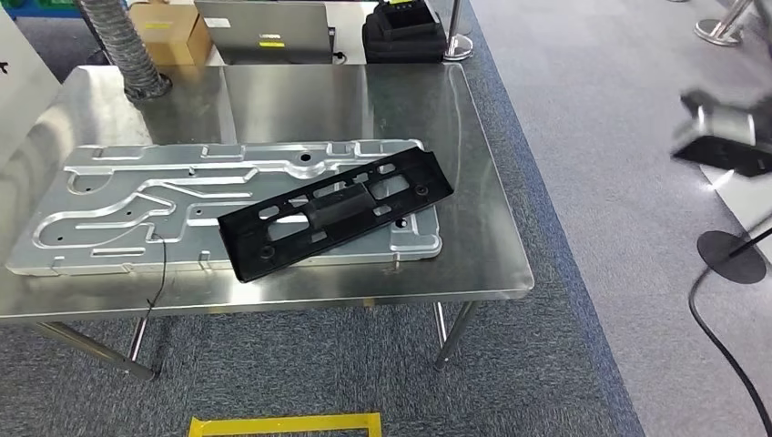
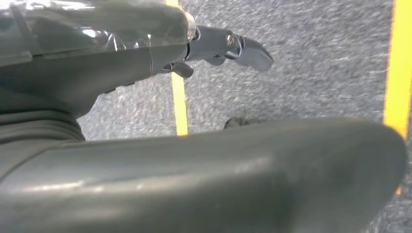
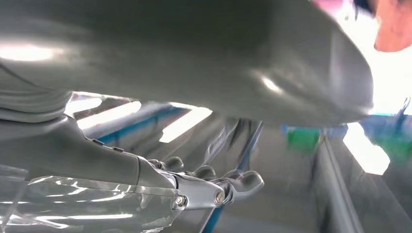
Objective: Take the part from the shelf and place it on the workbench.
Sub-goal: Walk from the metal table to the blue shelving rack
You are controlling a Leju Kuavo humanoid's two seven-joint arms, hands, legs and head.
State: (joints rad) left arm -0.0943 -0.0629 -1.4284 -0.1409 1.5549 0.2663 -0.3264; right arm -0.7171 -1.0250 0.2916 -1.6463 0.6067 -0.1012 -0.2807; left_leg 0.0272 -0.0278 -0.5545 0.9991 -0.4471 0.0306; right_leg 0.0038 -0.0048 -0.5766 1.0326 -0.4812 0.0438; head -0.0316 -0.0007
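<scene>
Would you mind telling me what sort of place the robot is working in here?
Most likely a workshop or factory test cell: a stainless-steel workbench carries a stamped metal panel with a black plastic part lying across it, a ribbed extraction hose stands on the bench, and yellow floor tape marks the carpet.

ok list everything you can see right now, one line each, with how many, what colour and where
black plastic part: one, black, lying tilted across the metal plate's right end
metal plate: one, silver, flat on the workbench
workbench: one, steel
cardboard box: one, brown, behind the workbench
laptop: one, grey, behind the workbench
black case: one, beside the laptop
floor tape: yellow, on grey carpet
left hand: grey, over the carpet, holding nothing
right hand: grey, holding nothing
</scene>
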